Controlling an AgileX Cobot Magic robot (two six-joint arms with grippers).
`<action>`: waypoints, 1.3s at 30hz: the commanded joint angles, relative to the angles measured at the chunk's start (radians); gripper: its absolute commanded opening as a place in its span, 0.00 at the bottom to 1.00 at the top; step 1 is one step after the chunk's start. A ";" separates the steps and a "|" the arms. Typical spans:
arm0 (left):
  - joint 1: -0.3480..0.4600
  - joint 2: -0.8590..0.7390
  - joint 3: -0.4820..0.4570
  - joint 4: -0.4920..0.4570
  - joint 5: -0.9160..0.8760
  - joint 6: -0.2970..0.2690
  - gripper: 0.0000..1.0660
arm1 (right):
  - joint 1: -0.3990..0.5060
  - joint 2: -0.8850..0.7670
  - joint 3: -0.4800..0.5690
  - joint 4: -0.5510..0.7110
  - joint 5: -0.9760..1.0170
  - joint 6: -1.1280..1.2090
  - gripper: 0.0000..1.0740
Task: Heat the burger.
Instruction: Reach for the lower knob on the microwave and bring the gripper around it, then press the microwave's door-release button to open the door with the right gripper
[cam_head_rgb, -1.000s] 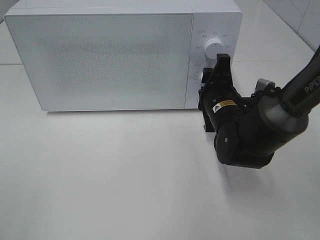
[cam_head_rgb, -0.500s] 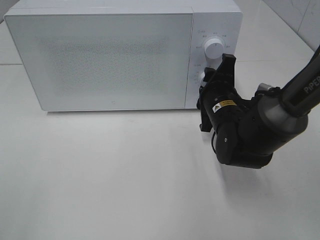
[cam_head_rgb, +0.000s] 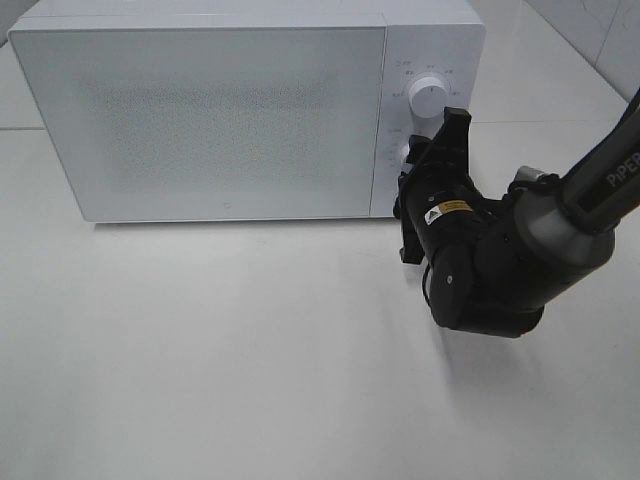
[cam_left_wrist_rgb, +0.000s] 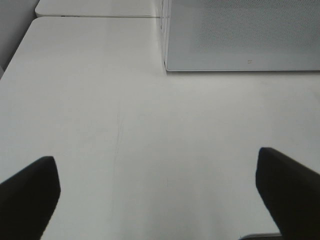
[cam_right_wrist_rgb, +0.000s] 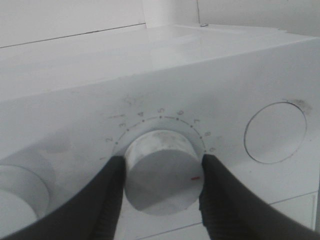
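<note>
**Burger out of sight; right gripper (cam_right_wrist_rgb: 161, 167) clamped on the microwave's (cam_head_rgb: 220, 110) lower dial (cam_right_wrist_rgb: 161, 172)**

I cannot find the burger in any view, and the microwave door (cam_head_rgb: 200, 120) is closed, so I cannot tell where it is. My right gripper reaches to the control panel, just below the upper dial (cam_head_rgb: 428, 97). Its two black fingers (cam_right_wrist_rgb: 107, 195) press against opposite sides of the lower dial, which has a numbered scale and a small red mark on its face. My left gripper (cam_left_wrist_rgb: 157, 200) hangs over the bare white table (cam_left_wrist_rgb: 125, 125) in front of the microwave, jaws spread wide and holding nothing.
</note>
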 joint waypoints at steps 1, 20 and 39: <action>0.001 -0.023 0.000 -0.007 -0.006 -0.001 0.94 | 0.007 -0.004 -0.038 -0.098 -0.157 -0.017 0.07; 0.001 -0.023 0.000 -0.007 -0.006 -0.001 0.94 | 0.008 -0.007 -0.026 0.054 -0.140 -0.107 0.56; 0.001 -0.023 0.000 -0.007 -0.006 -0.001 0.94 | 0.010 -0.185 0.160 -0.118 0.154 -0.280 0.71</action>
